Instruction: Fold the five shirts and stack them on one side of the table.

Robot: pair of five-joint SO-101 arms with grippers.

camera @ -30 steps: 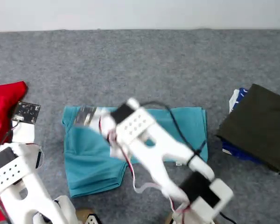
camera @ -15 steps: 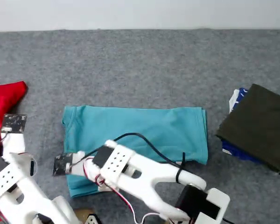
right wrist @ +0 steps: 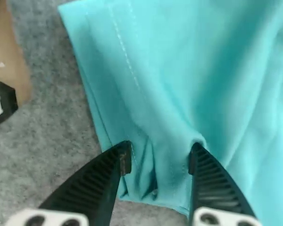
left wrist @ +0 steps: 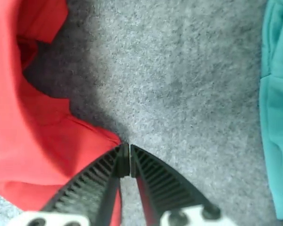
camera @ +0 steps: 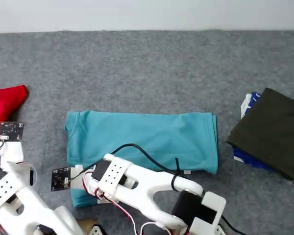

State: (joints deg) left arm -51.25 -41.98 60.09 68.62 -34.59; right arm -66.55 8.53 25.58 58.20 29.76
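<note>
1. The teal shirt (camera: 147,137) lies flat in the middle of the table (camera: 152,68), folded into a wide band. Its long axis runs side to side, from the left arm's side over toward the right arm's.
2. The right claw (right wrist: 160,157) is the one on it. Its fingers are apart, down at the shirt's near corner on the left arm's end, straddling a small ridge of bunched cloth right at the edge. It's not clamped yet, far as I can tell.
3. So the rest of the shirt stretches away from that claw toward the far end, where the stack sits: a dark shirt (camera: 272,129) on top of a blue shirt (camera: 253,98). My guess is the next move is to pinch that corner and shift it a short way toward the back to tuck in the flap that sticks out.
4. The left claw (left wrist: 129,160) is pressed together with nothing in it. It's over bare table just at the edge of the red shirt (left wrist: 23,117). It's near that end of the teal shirt too, but the right claw is the one actually in position.
</note>
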